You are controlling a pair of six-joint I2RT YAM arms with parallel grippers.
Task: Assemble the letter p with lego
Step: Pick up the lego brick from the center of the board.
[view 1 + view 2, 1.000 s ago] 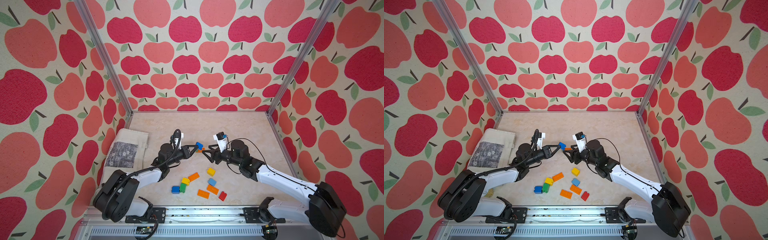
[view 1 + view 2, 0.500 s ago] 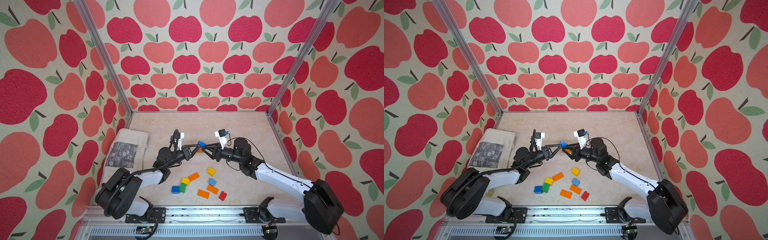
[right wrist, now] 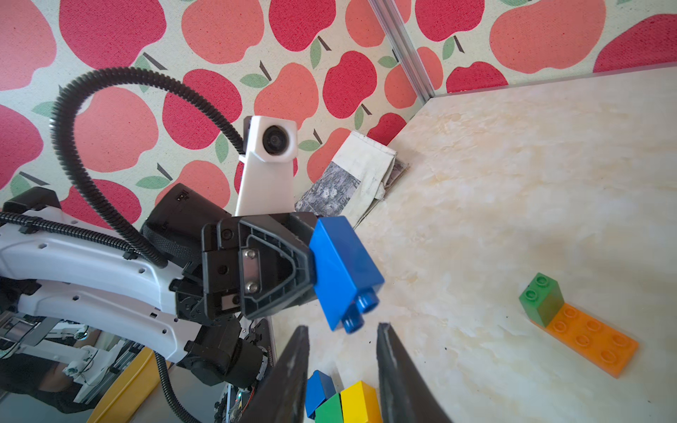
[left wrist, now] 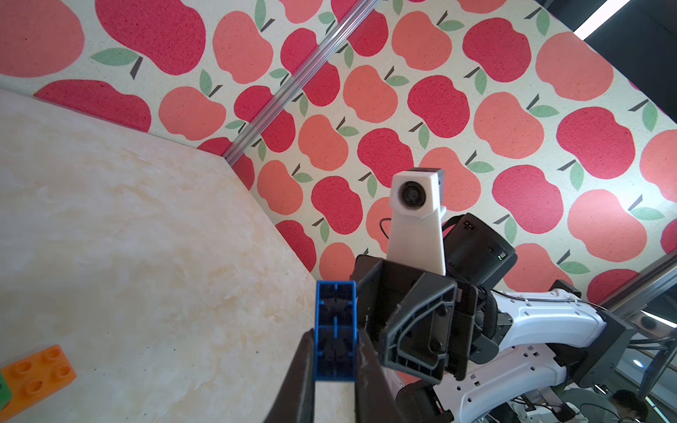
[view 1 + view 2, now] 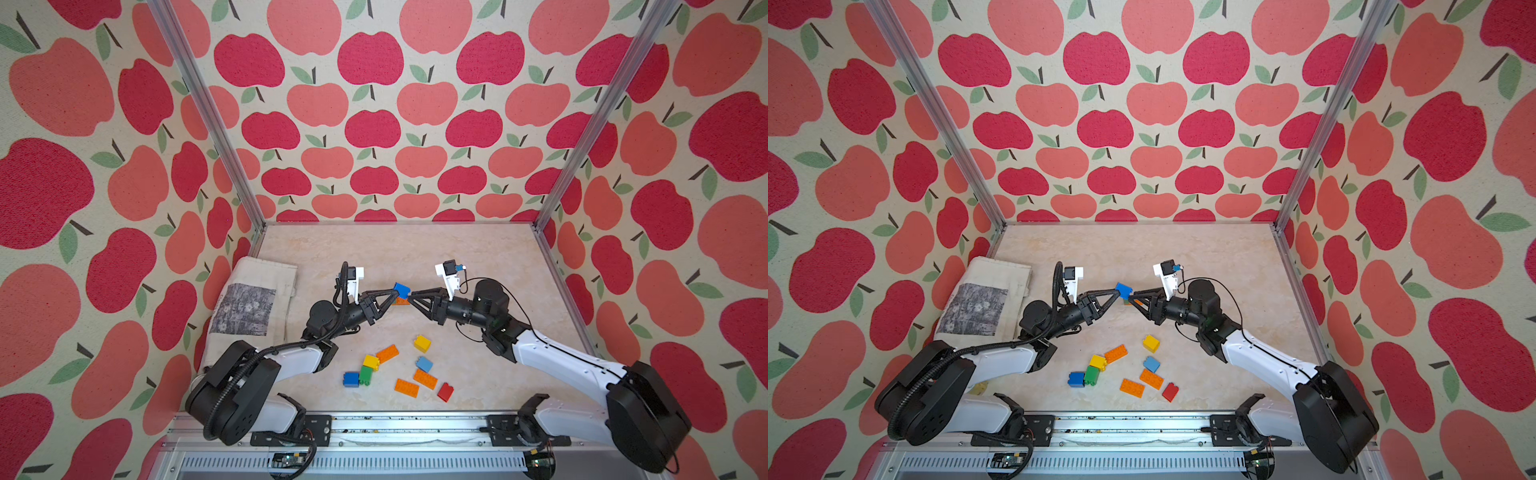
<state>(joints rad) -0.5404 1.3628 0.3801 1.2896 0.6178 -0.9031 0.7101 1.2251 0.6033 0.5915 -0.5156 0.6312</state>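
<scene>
The left gripper (image 5: 393, 293) is clamped on a dark blue brick (image 5: 401, 288), pinching 2 opposite sides and holding it in the air above the table (image 5: 457, 257). The brick sticks out past the fingertips, and its 2 visible studs point toward the right gripper (image 5: 410, 296). In the right wrist view, that gripper's fingers (image 3: 293, 366) stand partly apart with nothing gripped. The studs sit just off the tips, in line with the gap. On the table below lies a flat orange brick (image 3: 589, 337) with a green brick (image 3: 542, 298) on one end. 9 more bricks lie loose nearer the robot's base, well apart from both grippers, among them a yellow brick (image 5: 422, 343) and a red brick (image 5: 445, 392).
</scene>
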